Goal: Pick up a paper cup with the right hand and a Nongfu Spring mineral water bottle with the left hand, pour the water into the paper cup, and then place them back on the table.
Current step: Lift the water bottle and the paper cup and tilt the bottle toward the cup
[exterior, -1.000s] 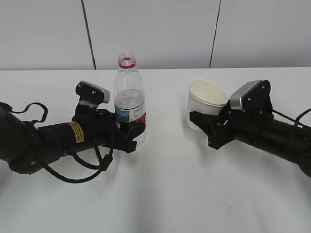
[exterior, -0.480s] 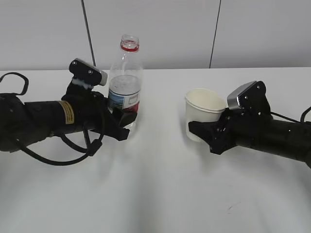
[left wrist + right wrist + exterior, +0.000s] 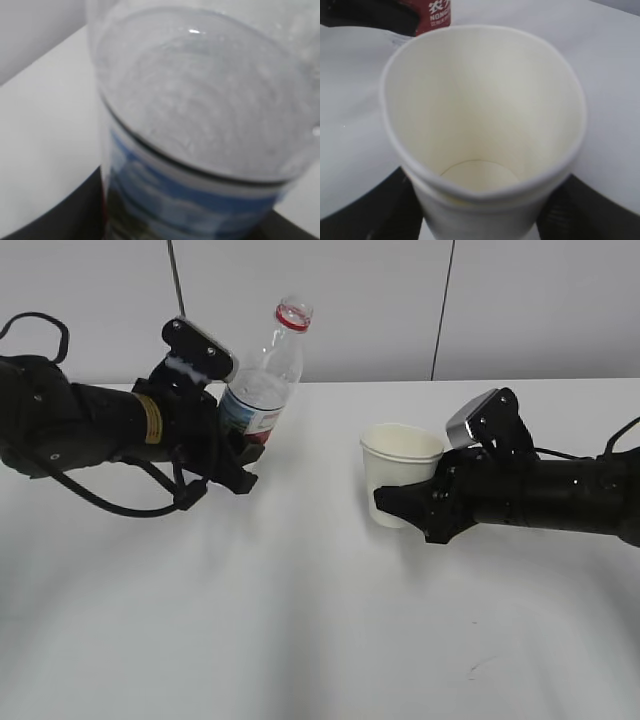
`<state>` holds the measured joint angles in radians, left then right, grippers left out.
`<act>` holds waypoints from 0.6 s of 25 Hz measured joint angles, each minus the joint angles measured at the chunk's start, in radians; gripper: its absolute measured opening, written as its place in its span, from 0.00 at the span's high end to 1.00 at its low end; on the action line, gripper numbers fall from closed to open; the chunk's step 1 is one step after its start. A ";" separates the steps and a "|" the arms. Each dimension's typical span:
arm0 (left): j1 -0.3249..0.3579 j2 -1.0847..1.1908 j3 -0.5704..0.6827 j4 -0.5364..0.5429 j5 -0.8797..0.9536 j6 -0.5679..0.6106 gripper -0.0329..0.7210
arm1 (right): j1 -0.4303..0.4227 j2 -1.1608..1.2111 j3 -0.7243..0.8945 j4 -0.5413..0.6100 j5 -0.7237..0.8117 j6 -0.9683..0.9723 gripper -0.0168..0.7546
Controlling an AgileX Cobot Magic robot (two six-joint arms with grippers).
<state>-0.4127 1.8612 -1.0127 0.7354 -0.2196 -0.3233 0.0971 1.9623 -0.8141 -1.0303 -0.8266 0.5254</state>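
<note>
The left hand holds the water bottle clear of the table, its fingers closed around the lower body at the label. The right hand holds the paper cup the same way, fingers clasped on the cup's lower wall, with the cup upright and its open mouth facing up.

What the pour turns on is the line from the bottle's mouth to the cup's rim. The bottle's long axis leans to the right in the exterior view, its open neck with the red ring pointing up and toward the cup. The mouth stands higher than the cup's rim but well to the left of it, with bare table between them. The cup is off to the right of the bottle, on the side toward which the neck tips, so the lean already goes the right way.

In the right wrist view the cup looks dry inside, its round bottom plain to see. In the left wrist view the bottle fills the picture, blurred; the water level inside is hard to read, though it seems to sit just above the label.

By my judgement, the gap must close before the tilt deepens, or the water will land on the table.
</note>
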 joint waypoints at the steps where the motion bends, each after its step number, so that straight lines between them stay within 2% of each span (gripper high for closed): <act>1: 0.000 0.000 -0.017 0.009 0.017 0.000 0.48 | 0.000 0.000 -0.012 -0.018 0.004 0.013 0.41; 8: 0.000 0.000 -0.108 0.104 0.127 0.003 0.48 | 0.000 0.000 -0.081 -0.060 0.046 0.053 0.41; 15: -0.011 0.000 -0.175 0.251 0.220 0.004 0.48 | 0.000 0.007 -0.150 -0.094 0.049 0.108 0.41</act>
<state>-0.4233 1.8612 -1.1874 0.9866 0.0000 -0.3194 0.0971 1.9690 -0.9639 -1.1238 -0.7772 0.6329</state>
